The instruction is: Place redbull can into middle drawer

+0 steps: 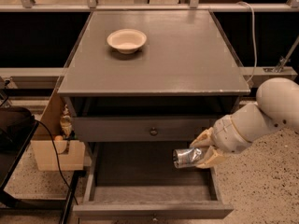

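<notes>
The redbull can point(187, 157) is a slim silver can lying on its side, held over the right part of the open middle drawer point(140, 195). My gripper point(204, 150) comes in from the right on a white arm and is shut on the can, one cream finger above it and one below. The drawer is pulled out toward me, and its dark grey floor shows under the can. The can hangs above the floor, not touching it.
The upper drawer point(150, 130) with a round knob is closed just above. A cream bowl point(126, 40) sits on the cabinet top. A cardboard box point(53, 150) and cables stand at the left of the cabinet. The drawer's right wall lies close under my gripper.
</notes>
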`<state>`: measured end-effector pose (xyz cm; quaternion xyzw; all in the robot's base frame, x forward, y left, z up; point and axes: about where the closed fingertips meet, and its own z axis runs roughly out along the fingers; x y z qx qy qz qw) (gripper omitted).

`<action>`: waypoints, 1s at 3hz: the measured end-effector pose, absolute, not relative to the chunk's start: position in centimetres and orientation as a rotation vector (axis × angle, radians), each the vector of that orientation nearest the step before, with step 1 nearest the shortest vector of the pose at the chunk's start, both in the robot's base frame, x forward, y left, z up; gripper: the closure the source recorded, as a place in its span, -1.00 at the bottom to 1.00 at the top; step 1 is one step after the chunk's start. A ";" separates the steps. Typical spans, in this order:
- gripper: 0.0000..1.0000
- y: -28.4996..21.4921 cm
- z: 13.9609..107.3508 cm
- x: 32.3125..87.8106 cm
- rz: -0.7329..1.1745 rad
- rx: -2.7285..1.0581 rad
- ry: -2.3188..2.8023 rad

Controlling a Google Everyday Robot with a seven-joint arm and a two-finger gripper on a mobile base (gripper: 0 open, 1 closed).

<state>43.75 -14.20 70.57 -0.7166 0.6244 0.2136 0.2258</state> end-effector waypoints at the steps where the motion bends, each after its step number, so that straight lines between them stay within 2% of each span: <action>1: 1.00 -14.3 68.9 43.7 0.522 -1.995 1.714; 3: 1.00 -13.9 64.2 44.5 0.402 -1.987 1.702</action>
